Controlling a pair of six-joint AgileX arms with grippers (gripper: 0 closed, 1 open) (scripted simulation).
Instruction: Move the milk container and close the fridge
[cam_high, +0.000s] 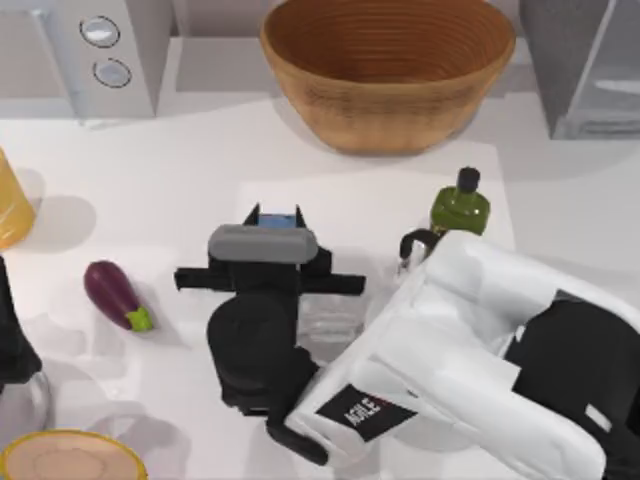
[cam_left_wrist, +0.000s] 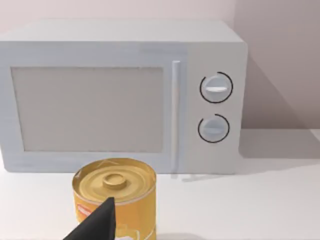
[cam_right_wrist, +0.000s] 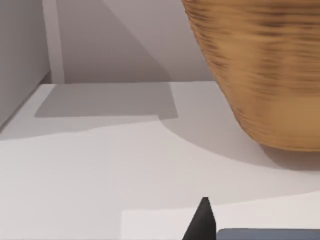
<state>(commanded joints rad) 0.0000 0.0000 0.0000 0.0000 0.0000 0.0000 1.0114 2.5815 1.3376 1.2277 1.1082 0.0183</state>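
Top view. Our right gripper (cam_high: 272, 222) stands at the middle of the worktop (cam_high: 180, 190), directly over the milk container (cam_high: 273, 217), of which a blue sliver shows between the 2 dark fingertips. The fingers bracket the carton's 2 sides, but we cannot tell whether they are clenched on it or merely set around it, nor whether the carton rests on the worktop or is lifted.

The fridge (cam_high: 585, 65) stands at the back right corner, its pale glassy door panel angled outward; we judge it open. The wicker basket (cam_high: 388, 70) sits at the back edge, between the fridge and the microwave (cam_high: 85, 50) at the back left corner. A green bottle (cam_high: 460, 205) stands just beside the right arm. An eggplant (cam_high: 115, 295) lies toward the left edge.

Left wrist view. Our left arm is parked at the left edge; 1 dark fingertip of the left gripper (cam_left_wrist: 97, 224) shows in front of a yellow can (cam_left_wrist: 115, 197), with the microwave behind. Its state cannot be told.

Right wrist view. The basket's side, the bare worktop and 1 dark fingertip appear.

Progress, as we judge it: neither of the 2 steps is complete. The carton has yet to be moved and the fridge door has yet to be shut.
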